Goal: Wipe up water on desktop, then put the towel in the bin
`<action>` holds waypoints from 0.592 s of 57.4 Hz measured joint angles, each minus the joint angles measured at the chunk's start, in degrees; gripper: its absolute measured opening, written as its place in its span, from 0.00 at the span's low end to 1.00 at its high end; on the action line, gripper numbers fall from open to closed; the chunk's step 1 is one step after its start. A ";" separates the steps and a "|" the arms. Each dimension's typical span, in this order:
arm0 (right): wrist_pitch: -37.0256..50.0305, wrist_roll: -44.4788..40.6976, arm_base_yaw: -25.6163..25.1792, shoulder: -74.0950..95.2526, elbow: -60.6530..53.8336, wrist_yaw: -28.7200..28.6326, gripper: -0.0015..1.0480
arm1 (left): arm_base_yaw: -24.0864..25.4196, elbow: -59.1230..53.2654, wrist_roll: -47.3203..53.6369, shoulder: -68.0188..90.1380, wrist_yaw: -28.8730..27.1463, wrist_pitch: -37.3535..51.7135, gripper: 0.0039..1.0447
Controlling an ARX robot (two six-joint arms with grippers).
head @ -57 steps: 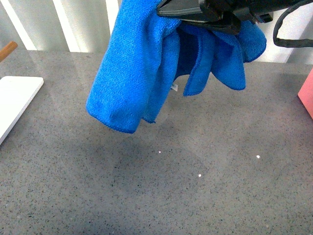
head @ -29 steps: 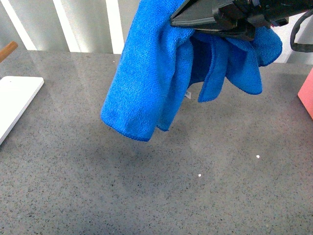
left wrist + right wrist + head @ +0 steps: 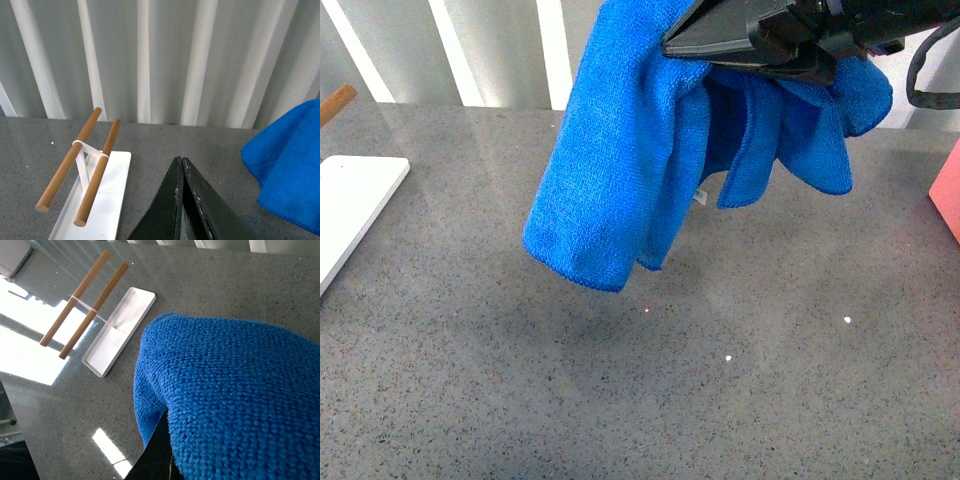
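Observation:
The bright blue towel [image 3: 620,170] hangs in folds well above the speckled grey desktop [image 3: 470,380], draped over my right gripper [image 3: 695,35], which is shut on it at the top of the front view. In the right wrist view the towel [image 3: 235,395] fills most of the picture and hides nearly all of the black fingers [image 3: 157,455]. My left gripper [image 3: 181,165] is shut with nothing in it, low over the desktop [image 3: 150,137], and a corner of the towel [image 3: 287,170] hangs off to one side of it. The bin cannot be seen for sure. No water shows on the stone.
A flat white board [image 3: 350,205] lies at the left edge; it carries a rack of two wooden rods [image 3: 75,162]. A pink object [image 3: 948,200] sits at the right edge. A white ribbed wall [image 3: 470,50] runs behind the desktop.
Over the past second my right gripper carried the hanging towel a little to the right and slightly down; in the last half second it barely shifted.

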 joint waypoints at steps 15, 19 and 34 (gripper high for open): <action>-1.20 -0.81 -0.20 -0.02 0.00 0.35 0.04 | 0.00 0.00 0.00 -10.84 0.04 -11.45 0.03; -1.29 -1.01 -0.24 -0.07 0.00 0.46 0.04 | 0.00 0.00 0.00 -11.37 0.04 -11.56 0.03; -5.70 -3.23 -0.79 -0.66 0.00 2.45 0.04 | 0.00 0.00 0.00 -11.37 0.04 -11.78 0.06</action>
